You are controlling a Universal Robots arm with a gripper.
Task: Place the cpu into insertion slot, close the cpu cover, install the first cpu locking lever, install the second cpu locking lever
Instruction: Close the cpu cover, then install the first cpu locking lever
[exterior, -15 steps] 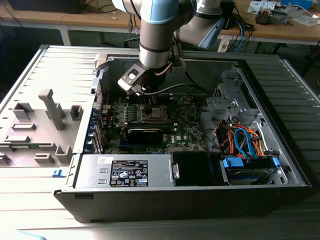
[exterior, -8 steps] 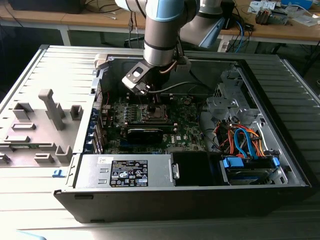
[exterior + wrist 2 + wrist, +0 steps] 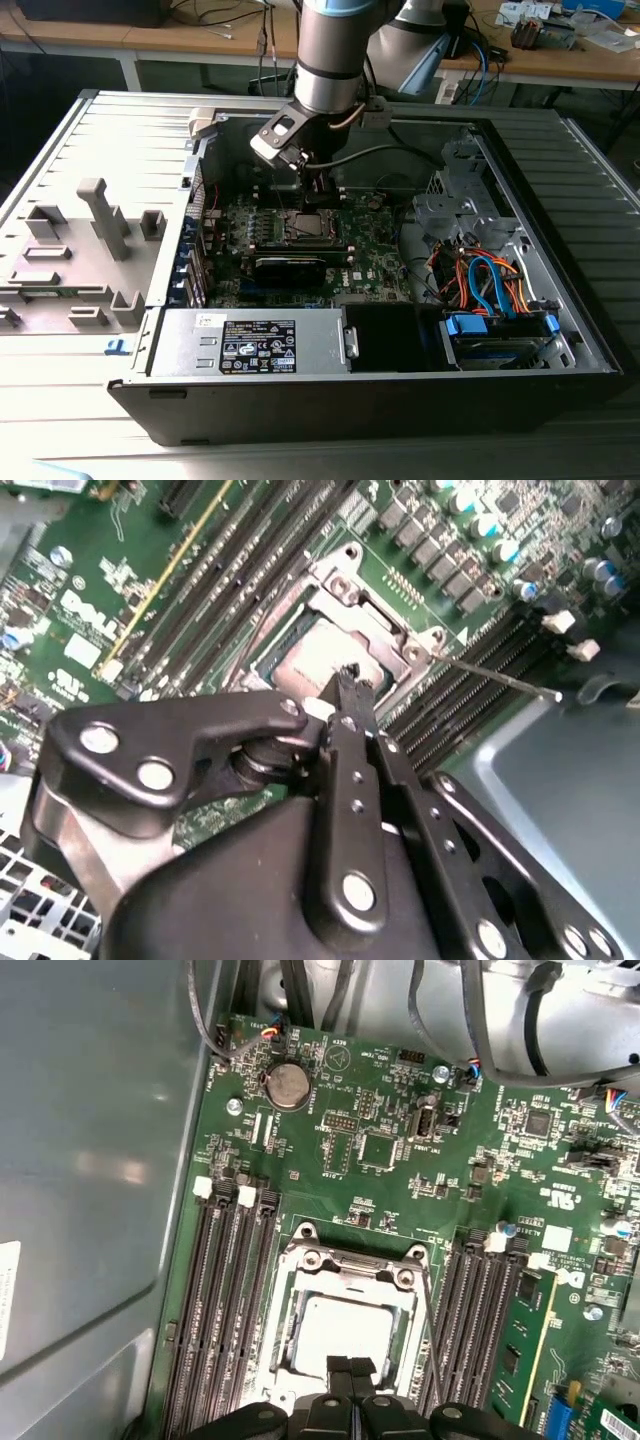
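Note:
The cpu (image 3: 340, 1335) lies in the insertion slot (image 3: 305, 225) on the green motherboard, its silvery top showing through the window of the cpu cover (image 3: 345, 1272). The cover lies flat over the socket. My gripper (image 3: 351, 1365) hangs just above the cpu's near edge, shut, its fingertips pressed together with nothing between them. The second wrist view has the gripper (image 3: 345, 680) over the cpu (image 3: 310, 655). A thin locking lever (image 3: 500, 677) sticks out sideways from the socket corner. A second lever wire (image 3: 432, 1300) runs along the socket's side.
Black memory slots (image 3: 225, 1300) flank the socket on both sides. The grey case wall (image 3: 90, 1160) stands close by. A labelled power supply (image 3: 250, 345) sits in front of the board, and a drive bay with blue and orange cables (image 3: 490, 285) at the exterior view's right.

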